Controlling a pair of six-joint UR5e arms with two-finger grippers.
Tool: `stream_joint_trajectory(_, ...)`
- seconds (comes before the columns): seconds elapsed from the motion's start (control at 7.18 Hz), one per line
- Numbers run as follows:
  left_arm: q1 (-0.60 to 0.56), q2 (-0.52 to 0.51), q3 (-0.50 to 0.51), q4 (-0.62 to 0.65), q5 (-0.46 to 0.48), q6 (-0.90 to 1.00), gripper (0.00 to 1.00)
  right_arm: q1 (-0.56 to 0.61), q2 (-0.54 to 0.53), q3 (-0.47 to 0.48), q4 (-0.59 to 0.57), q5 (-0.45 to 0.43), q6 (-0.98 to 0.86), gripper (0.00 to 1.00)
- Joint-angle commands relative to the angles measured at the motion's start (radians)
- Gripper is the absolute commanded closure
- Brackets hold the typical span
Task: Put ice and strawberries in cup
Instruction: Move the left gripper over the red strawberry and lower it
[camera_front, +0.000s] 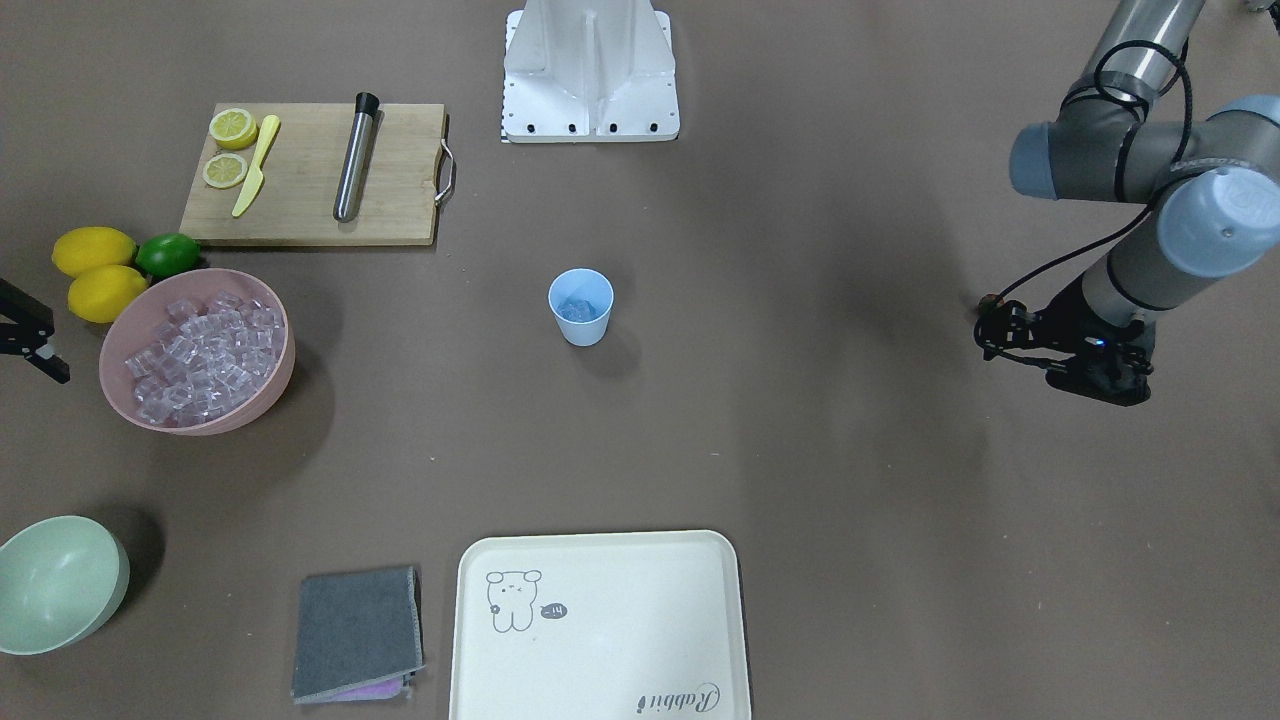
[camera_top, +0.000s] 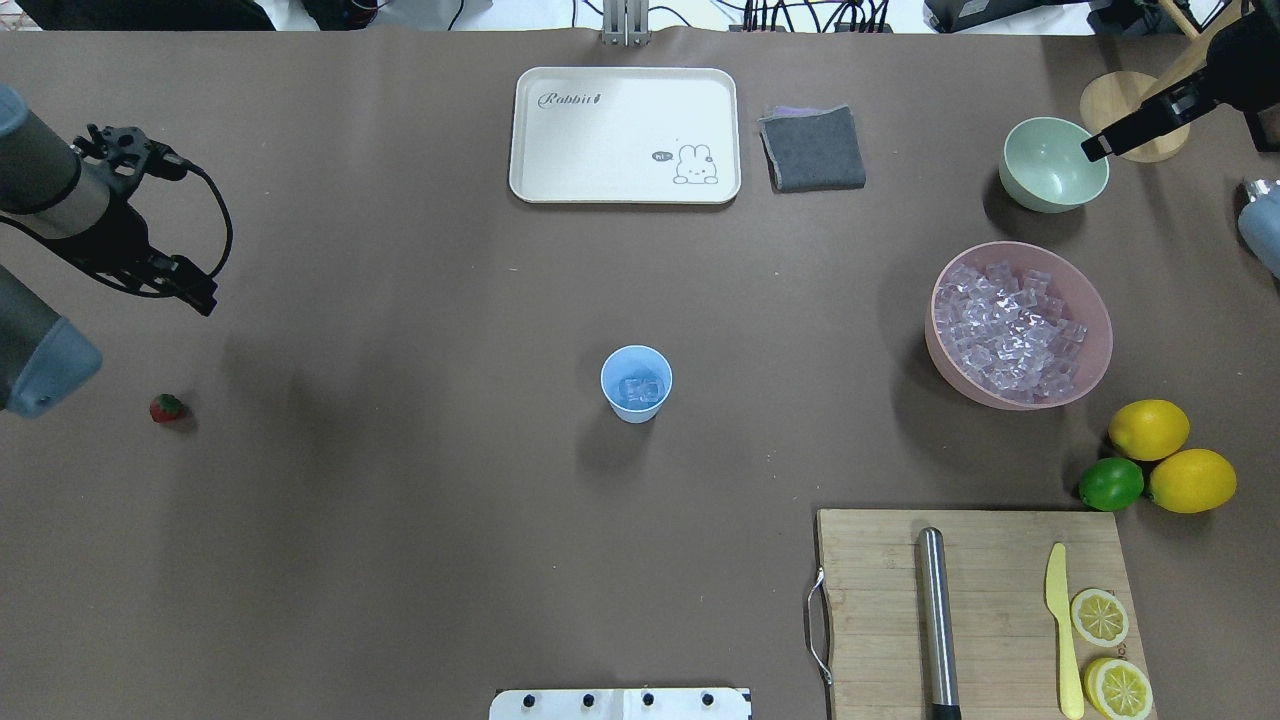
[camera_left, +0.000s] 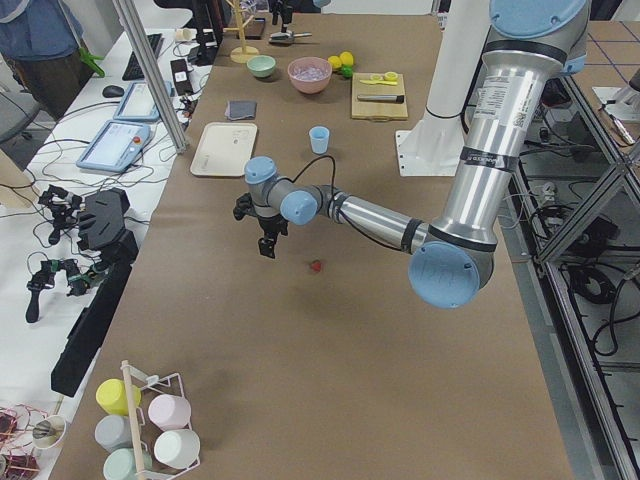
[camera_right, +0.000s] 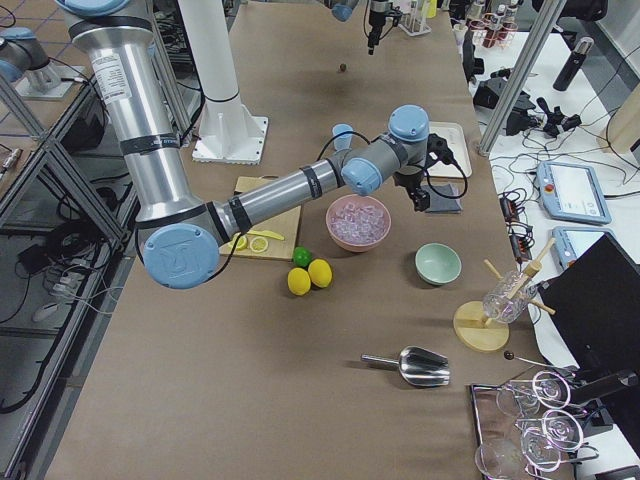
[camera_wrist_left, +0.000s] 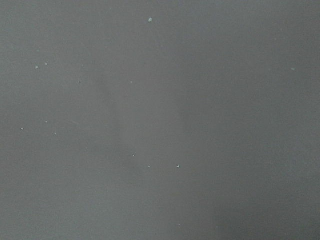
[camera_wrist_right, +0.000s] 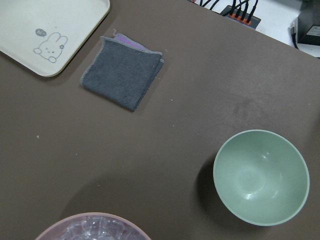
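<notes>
Seen from across the table, a small tapered light-blue plastic cup (camera_front: 583, 330) stands upright at the centre of the matte brown table (camera_front: 850, 450), with a few glassy cubes of ice (camera_front: 577, 310) in its bottom. Many more cubes fill a round pink bowl (camera_front: 262, 400) well off to one side, near two smooth yellow lemons (camera_front: 93, 250), a green lime (camera_front: 168, 254) and a wooden cutting board (camera_front: 300, 190). From overhead, the tiny red strawberry (camera_top: 167, 407) with its green cap lies alone on bare table at the robot's left, well apart from the cup. The black left gripper (camera_top: 203, 300) hangs clear of the berry, and the right gripper (camera_top: 1095, 150) shows its dark tip against the rim of a pale green bowl (camera_top: 1050, 195). Whether either set of fingers is spread or closed cannot be told. The left side view shows the berry as a red speck near the near arm's tool, not touching it. The right side view has the near arm's tool above the table between the pink bowl and a folded grey cloth (camera_right: 445, 205), with a metal scoop (camera_right: 410, 368) lying nearer the camera. The left wrist camera sees only flat, speckled tabletop. The right wrist camera looks down on the smooth green bowl, the cloth, a corner of a cream tray (camera_wrist_right: 30, 30) with a rabbit drawing, and the pink bowl's rim.
</notes>
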Motion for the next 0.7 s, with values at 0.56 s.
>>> stream_joint_trajectory(0.56, 0.071, 0.116, -0.046, 0.002, 0.0, -0.005, 0.03, -0.005, -0.014, -0.009, 0.007, -0.089, -0.01, 0.0)
